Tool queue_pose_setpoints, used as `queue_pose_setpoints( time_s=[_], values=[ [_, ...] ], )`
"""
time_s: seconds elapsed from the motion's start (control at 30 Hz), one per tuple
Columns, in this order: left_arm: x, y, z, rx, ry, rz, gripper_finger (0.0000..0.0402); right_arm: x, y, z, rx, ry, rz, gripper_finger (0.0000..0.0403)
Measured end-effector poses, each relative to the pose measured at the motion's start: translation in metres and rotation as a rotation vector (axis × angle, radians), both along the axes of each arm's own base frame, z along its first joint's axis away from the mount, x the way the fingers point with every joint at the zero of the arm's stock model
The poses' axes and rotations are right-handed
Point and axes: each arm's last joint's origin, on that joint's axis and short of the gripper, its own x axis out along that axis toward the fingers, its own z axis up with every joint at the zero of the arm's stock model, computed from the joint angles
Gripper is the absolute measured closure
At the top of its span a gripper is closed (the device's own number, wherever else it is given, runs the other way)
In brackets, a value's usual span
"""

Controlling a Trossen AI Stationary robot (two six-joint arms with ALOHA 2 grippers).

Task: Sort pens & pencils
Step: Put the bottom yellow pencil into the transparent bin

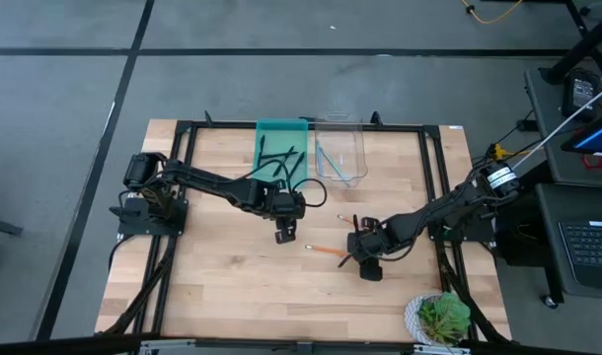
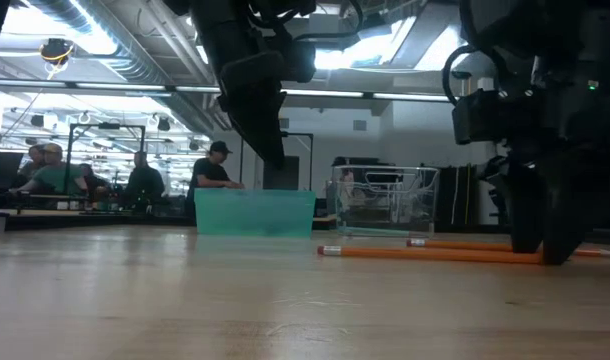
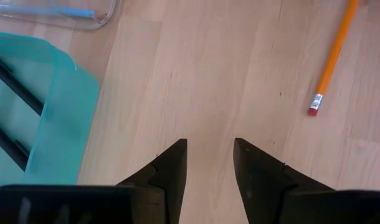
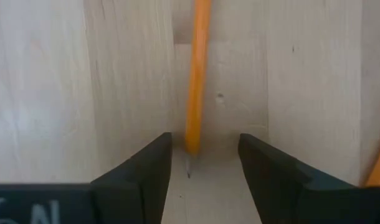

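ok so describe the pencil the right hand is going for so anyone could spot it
Start at the wooden table and find the right hand, low near its middle, right of the teal bin. The orange pencil lies flat on the wood with its tip between that hand's open fingers. The other orange pencil lies apart, further back toward the clear bin.

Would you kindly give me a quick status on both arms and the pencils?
Right end effector open, straddling an orange pencil tip on the table. Left end effector open, empty, near the teal bin. Nothing blocking.
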Motion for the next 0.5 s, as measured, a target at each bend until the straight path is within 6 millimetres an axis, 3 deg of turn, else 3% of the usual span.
queue_pose_setpoints(
  time_s=[0.4,0.5],
  values=[
    [0.0000,0.0000,0.0000,0.000,0.000,0.000,0.0278,-0.0046,0.0014,-0.0018,-0.013,0.041,0.010,0.0214],
    [0.0000,0.0000,0.0000,0.000,0.000,0.000,0.0278,-0.0062,0.0044,-0.0020,-0.020,0.041,0.006,0.0231]
  ],
)
